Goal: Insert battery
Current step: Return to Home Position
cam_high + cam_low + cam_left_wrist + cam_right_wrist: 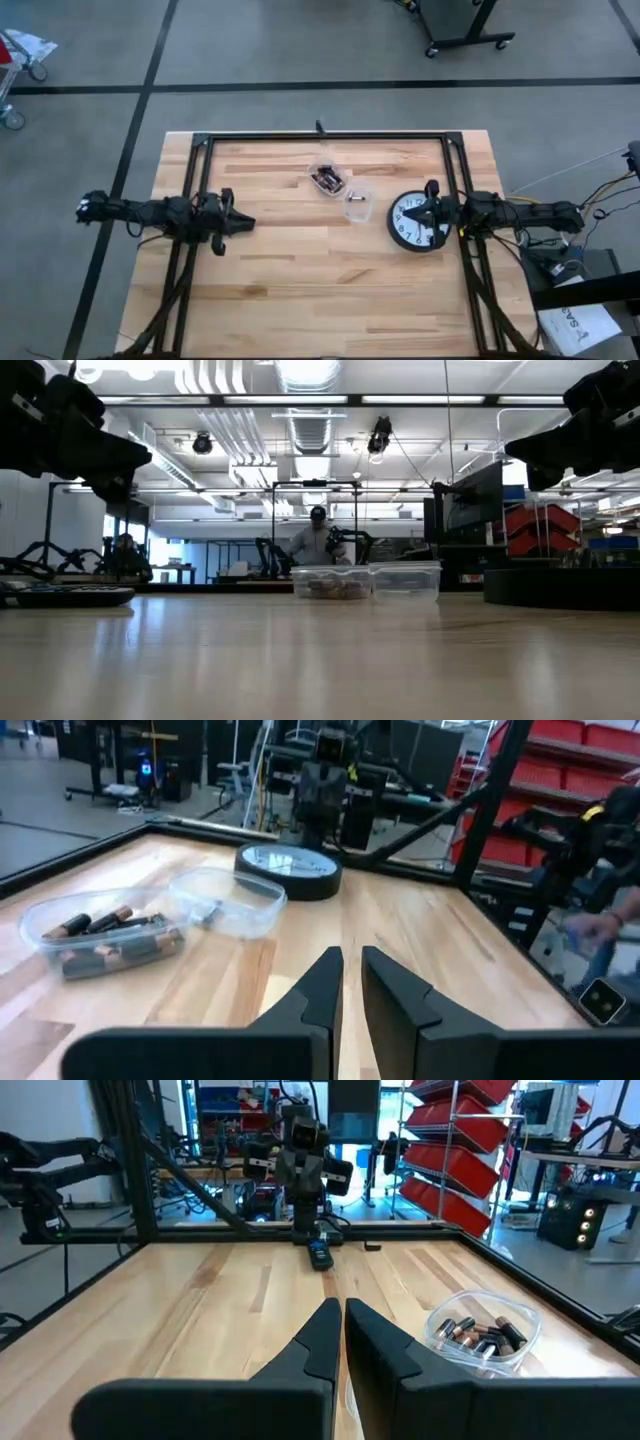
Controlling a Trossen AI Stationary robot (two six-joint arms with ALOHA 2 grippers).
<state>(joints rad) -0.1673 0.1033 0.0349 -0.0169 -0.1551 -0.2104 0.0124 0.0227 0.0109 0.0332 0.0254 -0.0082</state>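
Note:
A clear tub of batteries [327,180] [100,935] [482,1332] stands at the table's far middle. Beside it is a second clear tub [357,205] [228,900]. A round black wall clock with a white face [412,222] [290,870] lies flat on the table at the right. My right gripper [428,208] [342,1315] hovers over the clock, shut and holding nothing. My left gripper [243,222] [351,965] hangs above the table's left part, its fingers together but for a thin slit, also holding nothing. Both sit well above the table in the low view.
A small dark flat object [320,1258] [65,596] lies on the wood below my left arm. A black frame [320,137] runs along the table's far edge and down both sides. Bare wood fills the middle and near part of the table [320,290].

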